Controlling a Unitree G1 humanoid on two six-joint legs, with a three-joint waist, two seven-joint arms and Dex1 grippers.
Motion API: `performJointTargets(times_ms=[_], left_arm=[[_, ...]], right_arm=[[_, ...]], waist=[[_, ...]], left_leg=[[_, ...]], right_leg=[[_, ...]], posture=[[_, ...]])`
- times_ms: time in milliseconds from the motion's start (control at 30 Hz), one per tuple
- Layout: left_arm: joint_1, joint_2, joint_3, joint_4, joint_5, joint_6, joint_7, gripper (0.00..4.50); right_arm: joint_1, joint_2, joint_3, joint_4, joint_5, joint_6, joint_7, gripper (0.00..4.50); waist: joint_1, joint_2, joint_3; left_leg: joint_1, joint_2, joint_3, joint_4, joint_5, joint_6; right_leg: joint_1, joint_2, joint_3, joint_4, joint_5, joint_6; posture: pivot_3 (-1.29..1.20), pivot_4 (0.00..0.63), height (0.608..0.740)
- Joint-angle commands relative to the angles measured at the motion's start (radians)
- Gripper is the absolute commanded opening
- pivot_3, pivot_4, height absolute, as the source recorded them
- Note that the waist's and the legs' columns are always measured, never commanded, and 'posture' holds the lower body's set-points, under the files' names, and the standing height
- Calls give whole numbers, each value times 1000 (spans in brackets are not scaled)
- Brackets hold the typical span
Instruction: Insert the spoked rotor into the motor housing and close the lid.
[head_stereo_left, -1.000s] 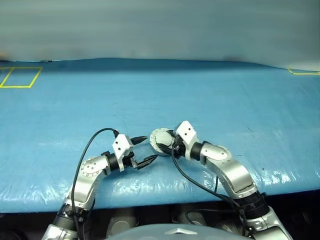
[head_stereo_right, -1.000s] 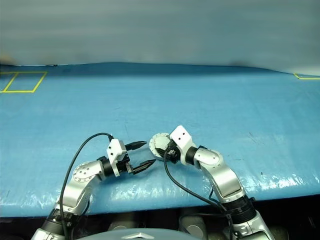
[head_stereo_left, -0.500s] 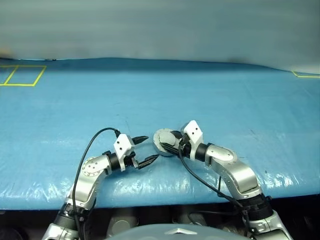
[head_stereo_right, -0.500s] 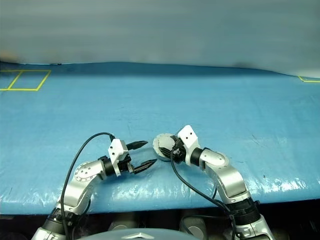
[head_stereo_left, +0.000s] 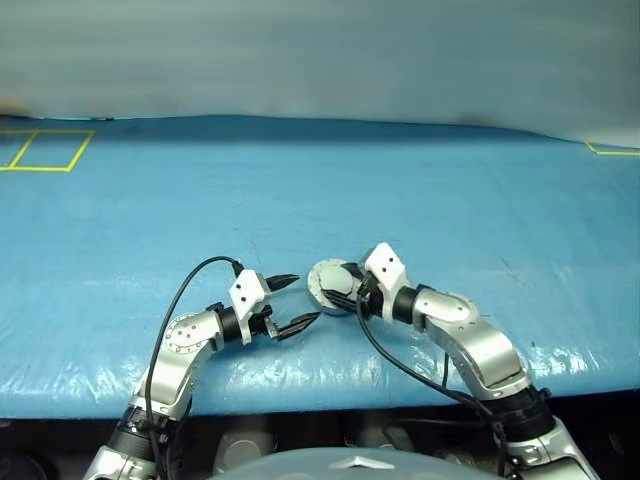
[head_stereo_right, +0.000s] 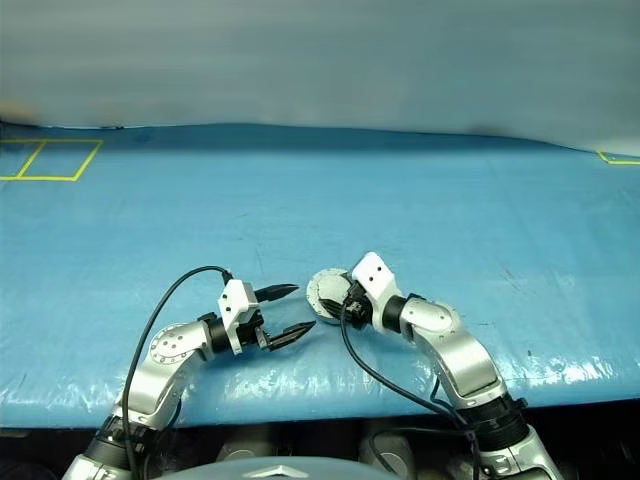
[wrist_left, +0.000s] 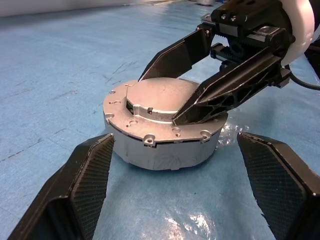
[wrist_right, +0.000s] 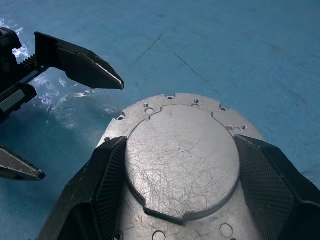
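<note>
Looking down from the head, the closed motor housing (head_stereo_left: 327, 282) lies on the blue table (head_stereo_left: 420, 190) at about 6 o'clock, its lid (head_stereo_left: 330, 277) shut on top. The right gripper (head_stereo_left: 338, 290) grasps it from 3 o'clock. The left gripper (head_stereo_left: 292, 300) waits at 9 o'clock, spread wide, empty. In the left wrist view, one right finger (wrist_left: 220, 95) rests on the lid. In the right wrist view, both fingers (wrist_right: 107, 175) straddle the lid's raised centre.

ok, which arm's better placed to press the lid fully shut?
Right. The right gripper already straddles the lid, fingers on it; the left gripper is open beside the motor housing, not touching.
</note>
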Motion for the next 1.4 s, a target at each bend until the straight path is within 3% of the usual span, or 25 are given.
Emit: performJointTargets(times_ms=[33, 400, 833, 967, 1133, 1233, 1400], left_arm=[[0, -2, -7, -50, -1, -11, -2, 4212], [1, -5, -18, -50, -2, -10, -7, 4212], [2, -5, -24, -61, -7, -3, -5, 4212], [8, -3, -25, -70, -7, 2, -3, 4212], [12, -3, -23, -78, -7, 8, 1, 4212], [11, -4, -25, -80, -6, 10, -1, 4212], [-2, -11, -31, -79, -6, 20, -2, 4212]], right_arm=[[-1, 12, -28, -51, 33, 7, -6, 3025], [-17, -56, -6, -37, -26, 36, -16, 3025], [9, -100, 35, 138, -73, -4, 20, 3025], [36, -70, -24, 195, 0, 6, 42, 3025], [88, -51, -91, 128, 83, -43, 82, 3025], [94, -49, -96, 140, 47, -89, 53, 3025], [57, -10, -87, -45, 77, -87, 9, 3025]], waist=[[0, 0, 0], [1, 4, 5], [3, 3, 5], [3, 0, 2], [11, 0, 1], [11, 0, 1], [9, 2, 3]], left_leg=[[-1, 0, 1, 0, 0, 0], [-3, 0, 1, 0, 0, 0], [1, 0, 0, 1, 0, 0], [2, 0, 0, 1, 0, 0], [2, -1, -1, 1, 0, 1], [0, -1, -1, 0, -1, 1], [-2, -1, 0, 0, -1, 2]], right_leg=[[1, 0, 0, 0, 1, -1], [0, 1, 1, 0, 1, -1], [0, 1, 0, 0, -1, 1], [2, 0, 0, 0, -1, 1], [2, -1, -1, 0, 0, 1], [1, -1, -1, -2, 2, -3], [1, -1, 0, -2, 2, -2]], posture=[[0, 150, 740], [0, 150, 740], [0, 150, 740], [0, 150, 740], [0, 150, 740], [0, 150, 740], [0, 150, 740]])
